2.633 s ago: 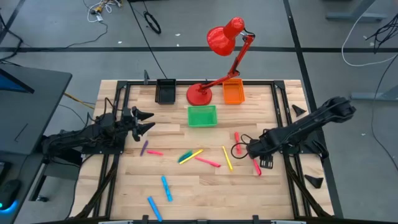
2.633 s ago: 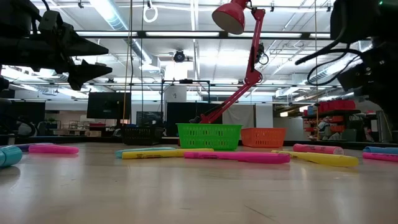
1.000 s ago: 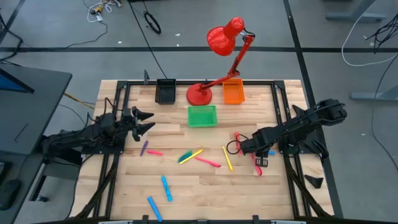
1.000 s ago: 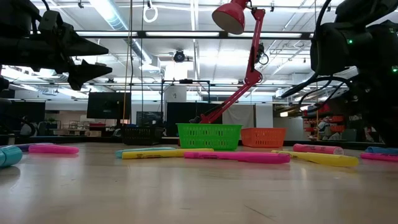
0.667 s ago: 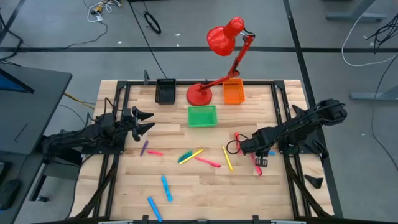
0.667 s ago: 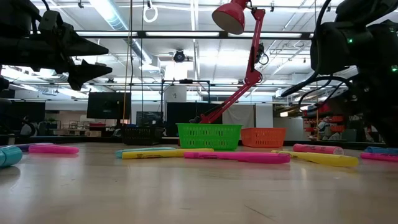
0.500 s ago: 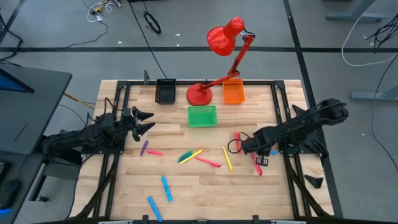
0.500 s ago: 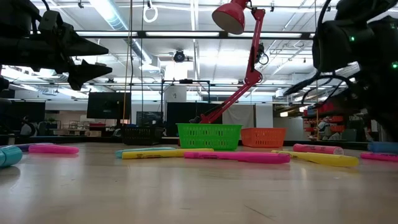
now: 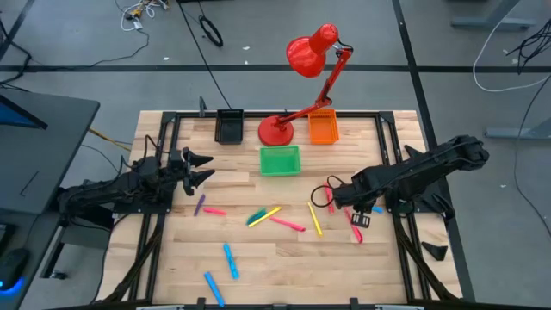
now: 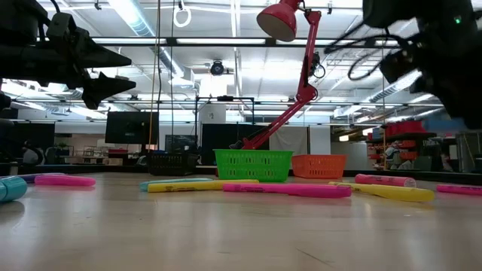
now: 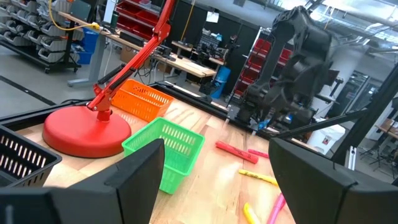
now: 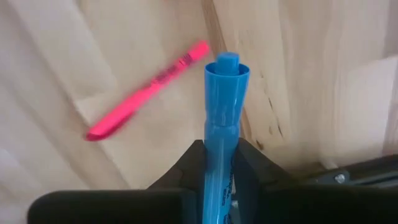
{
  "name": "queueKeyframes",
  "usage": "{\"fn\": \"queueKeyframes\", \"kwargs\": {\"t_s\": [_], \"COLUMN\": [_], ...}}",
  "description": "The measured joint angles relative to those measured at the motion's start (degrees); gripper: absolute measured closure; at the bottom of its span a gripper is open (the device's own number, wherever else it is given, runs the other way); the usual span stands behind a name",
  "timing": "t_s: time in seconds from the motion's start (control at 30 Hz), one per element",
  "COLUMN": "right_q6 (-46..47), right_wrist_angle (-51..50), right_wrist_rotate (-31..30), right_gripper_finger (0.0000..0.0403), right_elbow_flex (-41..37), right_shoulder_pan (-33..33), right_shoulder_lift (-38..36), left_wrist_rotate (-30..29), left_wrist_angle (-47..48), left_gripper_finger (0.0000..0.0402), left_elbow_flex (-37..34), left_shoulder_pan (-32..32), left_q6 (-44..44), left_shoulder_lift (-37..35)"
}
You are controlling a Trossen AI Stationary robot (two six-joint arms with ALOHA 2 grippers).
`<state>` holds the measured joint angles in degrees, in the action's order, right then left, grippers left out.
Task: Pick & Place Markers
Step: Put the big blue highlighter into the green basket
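We see the right gripper [image 9: 332, 196] above the table [image 9: 344, 267], a marker [image 12: 222, 124] between its fingers, another marker [image 12: 147, 91] lying just beyond below it.

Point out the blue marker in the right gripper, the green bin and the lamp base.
blue marker [image 12: 224, 118]: right wrist view, on its barrel.
green bin [image 9: 280, 160]: high view, on its floor.
lamp base [image 9: 276, 131]: high view, on the red disc.

1. A robotics lab or workshop: a light wooden-plank table [image 9: 275, 258] in a black metal frame stands on a grey concrete floor [image 9: 86, 77] with loose cables.
2. Red shelving racks with storage bins [image 11: 134, 15] and long ceiling strip lights [image 10: 135, 15] fill the hall behind.
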<state>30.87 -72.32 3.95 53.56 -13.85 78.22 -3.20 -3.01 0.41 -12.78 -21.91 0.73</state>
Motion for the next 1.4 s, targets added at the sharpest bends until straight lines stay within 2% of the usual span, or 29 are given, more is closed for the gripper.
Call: {"fn": "queueKeyframes", "kwargs": {"t_s": [0.37, 0.6, 0.9, 1.4], "right_q6": [0.0, 0.0, -1.8, -14.0], "right_wrist_angle": [-9.3, -11.5, -11.4, -9.5], "right_wrist_rotate": [0.0, 0.0, -0.8, -1.2], "right_gripper_finger": [0.0353, 0.0352, 0.0352, 0.0352], "right_elbow_flex": [13.7, 19.5, 20.3, 20.3], "right_shoulder_pan": [0.0, 0.0, 1.1, 12.2], "right_shoulder_lift": [0.0, 0.0, 0.0, 5.4], "left_wrist_rotate": [0.0, 0.0, 0.0, 0.0], "left_wrist_angle": [0.0, 0.0, 0.0, 0.0], "left_gripper_finger": [0.0106, 0.0106, 0.0106, 0.0106], "left_elbow_flex": [0.0, 0.0, 0.0, 0.0], "left_shoulder_pan": [0.0, 0.0, 0.0, 0.0], "left_q6": [0.0, 0.0, 0.0, 0.0], "left_shoulder_lift": [0.0, 0.0, 0.0, 0.0]}}
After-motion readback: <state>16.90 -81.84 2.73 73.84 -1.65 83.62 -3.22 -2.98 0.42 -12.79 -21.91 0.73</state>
